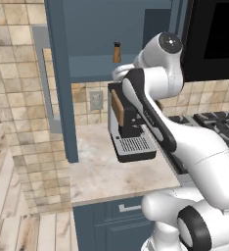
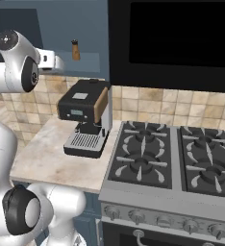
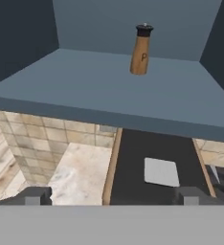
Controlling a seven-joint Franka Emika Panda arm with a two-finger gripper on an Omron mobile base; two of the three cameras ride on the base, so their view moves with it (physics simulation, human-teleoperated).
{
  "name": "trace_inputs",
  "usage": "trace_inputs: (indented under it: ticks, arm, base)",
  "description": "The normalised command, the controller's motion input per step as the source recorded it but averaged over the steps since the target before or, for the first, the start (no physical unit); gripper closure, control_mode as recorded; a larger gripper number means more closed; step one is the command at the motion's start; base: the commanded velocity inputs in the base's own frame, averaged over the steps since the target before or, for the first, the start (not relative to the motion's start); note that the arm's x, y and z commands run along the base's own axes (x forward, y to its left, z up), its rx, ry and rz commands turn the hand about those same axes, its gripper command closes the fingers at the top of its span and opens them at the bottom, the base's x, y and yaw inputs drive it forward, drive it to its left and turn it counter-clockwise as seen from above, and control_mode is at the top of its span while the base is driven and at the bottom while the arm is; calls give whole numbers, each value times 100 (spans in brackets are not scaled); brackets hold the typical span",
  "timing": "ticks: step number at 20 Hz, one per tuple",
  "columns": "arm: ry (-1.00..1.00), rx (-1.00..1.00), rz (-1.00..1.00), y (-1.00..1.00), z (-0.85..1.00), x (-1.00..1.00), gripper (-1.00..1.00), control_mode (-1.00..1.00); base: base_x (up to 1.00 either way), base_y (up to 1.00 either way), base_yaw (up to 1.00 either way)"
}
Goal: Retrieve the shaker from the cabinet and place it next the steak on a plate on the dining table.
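The shaker [image 3: 141,50] stands upright on the flat blue shelf of the cabinet [image 3: 99,91], toward the back, near the rear wall and well in from both side panels; it is a slim brown wooden piece with a dark cap and a small letter on its side. In the left base view the shaker [image 1: 117,52] shows just left of the arm's upper joint, and in the right base view it [image 2: 75,50] stands on the shelf just right of the hand. Nothing else sits on the shelf around it. The gripper [image 3: 111,195] hangs in front of the shelf edge and slightly above it, apart from the shaker, with its two dark fingertips [image 3: 35,195] spread wide and nothing between them. Directly beneath the hand is a black coffee machine [image 2: 85,117] with wooden side panels and a silver drip grille, standing on the beige marbled counter [image 1: 104,169] under the cabinet; its flat black top with a grey plate lies between the fingertips in the hand view. Behind it is a tiled wall with a wall socket [image 1: 96,100]. To the right of the machine a gas stove [image 2: 174,163] with dark grates adjoins the counter, and above the stove hangs a large black unit [image 2: 172,41]. Blue drawer fronts [image 1: 117,220] run below the counter.
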Motion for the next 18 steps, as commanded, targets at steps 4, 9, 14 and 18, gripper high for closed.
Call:
trace_inputs:
  ticks: [4,9,14,18]
  arm:
    - [0,-1,-6,0,10,26,-100,-100]
    - [0,0,-2,0,19,23,-100,-100]
    - [0,0,0,-1,24,22,-100,-100]
    - [0,0,0,-7,16,18,-100,-100]
  base:
    - [0,0,0]
    - [0,0,0]
    - [0,0,0]
    - [0,0,0]
